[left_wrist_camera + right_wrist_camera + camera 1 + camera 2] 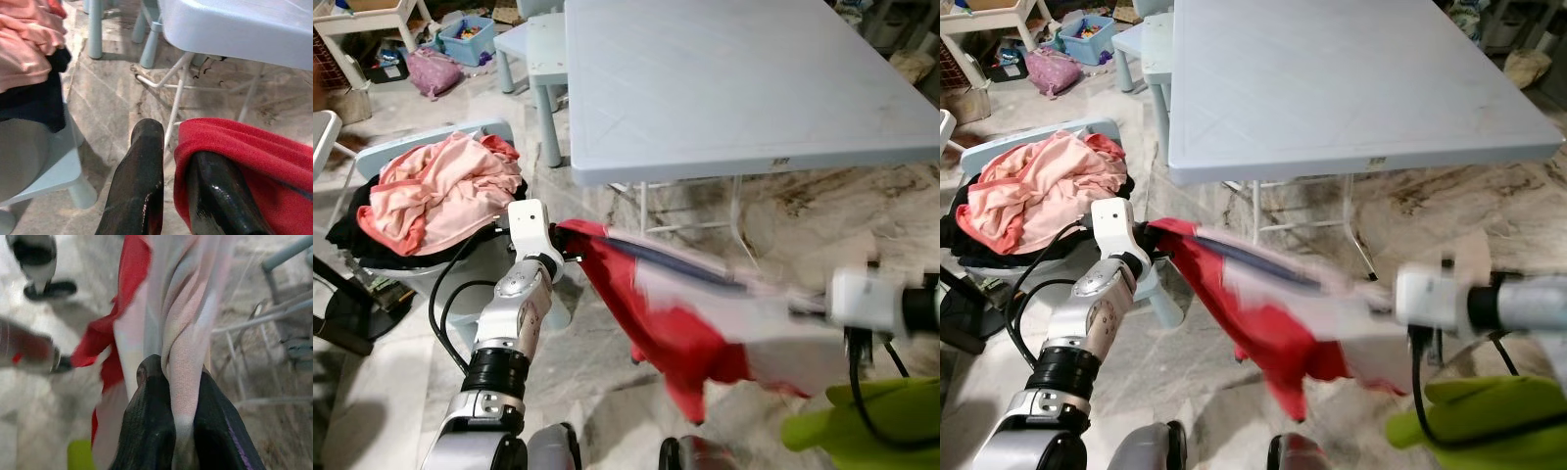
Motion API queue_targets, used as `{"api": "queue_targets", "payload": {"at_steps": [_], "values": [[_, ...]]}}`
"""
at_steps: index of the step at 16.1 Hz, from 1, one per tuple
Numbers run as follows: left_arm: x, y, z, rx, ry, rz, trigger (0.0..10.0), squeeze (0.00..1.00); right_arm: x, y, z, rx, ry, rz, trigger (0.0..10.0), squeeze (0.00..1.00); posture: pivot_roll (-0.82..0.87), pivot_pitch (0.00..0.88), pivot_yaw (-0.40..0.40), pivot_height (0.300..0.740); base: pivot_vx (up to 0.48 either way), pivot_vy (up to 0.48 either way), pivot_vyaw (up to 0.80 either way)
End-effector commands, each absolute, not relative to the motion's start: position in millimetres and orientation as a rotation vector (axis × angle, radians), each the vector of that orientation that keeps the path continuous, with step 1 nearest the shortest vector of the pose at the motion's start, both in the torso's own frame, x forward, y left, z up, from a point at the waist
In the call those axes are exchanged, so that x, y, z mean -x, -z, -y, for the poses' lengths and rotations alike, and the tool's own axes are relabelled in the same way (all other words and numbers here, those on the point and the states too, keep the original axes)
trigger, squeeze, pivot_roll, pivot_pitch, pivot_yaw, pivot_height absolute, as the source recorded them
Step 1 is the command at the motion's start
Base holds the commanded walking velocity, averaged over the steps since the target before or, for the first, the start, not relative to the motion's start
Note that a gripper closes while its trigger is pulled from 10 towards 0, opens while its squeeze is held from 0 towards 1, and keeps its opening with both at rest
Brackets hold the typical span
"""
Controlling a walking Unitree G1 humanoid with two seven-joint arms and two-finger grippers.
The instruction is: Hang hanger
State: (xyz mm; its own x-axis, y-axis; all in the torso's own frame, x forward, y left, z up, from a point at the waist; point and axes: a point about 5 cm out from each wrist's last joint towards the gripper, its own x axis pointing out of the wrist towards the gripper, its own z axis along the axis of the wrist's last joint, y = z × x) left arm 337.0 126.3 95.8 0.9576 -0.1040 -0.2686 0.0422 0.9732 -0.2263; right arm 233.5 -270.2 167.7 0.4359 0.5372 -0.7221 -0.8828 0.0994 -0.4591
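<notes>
Two black fingers of the left gripper stand apart at the red end of a red and white shirt, with the red cloth folded over one finger. Over on the other side, the right gripper squeezes the bunched white end of the same shirt between its fingers. Both arms hold the shirt up off the floor and pull it out long between them, most likely so it opens up and does not drag. A thin dark bar runs along the top of the shirt; it may be the hanger, but it is too blurry to be sure. I think the shirt still has to be set straight before it can go up on anything, and I cannot see a rail to hang it on. On the robot's left, a pile of pink clothes lies on top of dark clothes on a small pale blue chair, near the left arm. Behind the shirt stands a big pale blue table with thin white legs. The table is close, so the shirt or an arm could bump its edge. Something bright green sits low by the right arm. Far back on the left are a blue box and a purple bag on the floor.
</notes>
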Motion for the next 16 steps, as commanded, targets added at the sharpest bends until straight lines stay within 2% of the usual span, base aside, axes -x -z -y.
{"api": "queue_targets", "payload": {"at_steps": [1,3,8,9,12,16], "values": [[-340,-102,-143,0.206,0.002,-0.25,10.0,0.0,-242,-172,280,1.093,-1.021,-0.418,10.0,0.0,-0.15,0.101,0.028,0.74,0.0,0.0,0.0],[-338,-100,-141,0.204,0.008,-0.264,10.0,0.0,-260,-181,278,1.109,-0.889,-0.302,10.0,0.0,-0.15,0.101,0.029,0.74,0.0,0.0,0.0],[-333,-91,-136,0.178,0.015,-0.304,10.0,0.0,-276,-206,269,1.02,-0.772,-0.114,10.0,0.0,-0.15,0.102,0.032,0.74,0.0,0.0,0.0],[-333,-91,-137,0.172,0.009,-0.306,10.0,0.0,-276,-208,267,0.99,-0.779,-0.102,10.0,0.0,-0.15,0.102,0.032,0.74,0.0,0.0,0.0],[-332,-86,-143,0.158,-0.023,-0.321,10.0,0.0,-258,-212,255,0.82,-0.953,-0.118,10.0,0.0,-0.15,0.1,0.034,0.74,0.0,0.0,0.0],[-335,-87,-148,0.199,-0.061,-0.314,10.0,0.0,-239,-214,262,0.755,-1.092,-0.26,10.0,0.0,-0.15,0.097,0.033,0.74,0.0,0.0,0.0]]}}
